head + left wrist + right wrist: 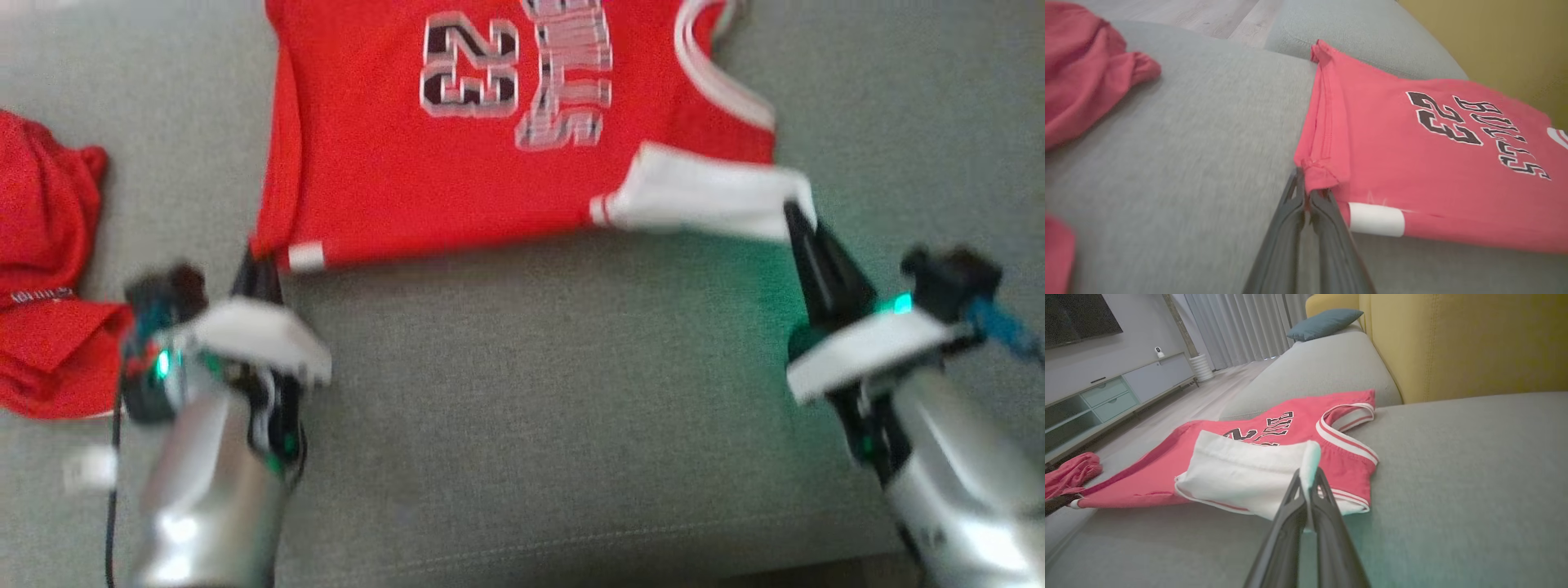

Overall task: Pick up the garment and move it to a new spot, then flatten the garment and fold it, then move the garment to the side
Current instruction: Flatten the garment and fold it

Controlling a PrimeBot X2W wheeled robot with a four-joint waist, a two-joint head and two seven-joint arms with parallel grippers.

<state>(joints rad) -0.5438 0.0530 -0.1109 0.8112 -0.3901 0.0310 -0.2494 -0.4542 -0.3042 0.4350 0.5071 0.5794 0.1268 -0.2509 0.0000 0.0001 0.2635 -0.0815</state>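
**Silver arms, dark fingers**

On my head view, the left forearm [204,490] at seven o'clock and the right forearm [963,490] at four are glossy silver tubes. Each is capped by a white plate [261,335], a black camera block [951,273] and a green light [901,304]. A thin black cable [113,474] trails the left arm, a blue cable [1000,327] the right. The left gripper [255,265] and right gripper [796,220] look the same to me — long, dark grey, tapered fingers [1331,539].

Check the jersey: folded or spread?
Mostly spread, print up; a white sleeve of the jersey is in the right claw; left claw pinches a corner.
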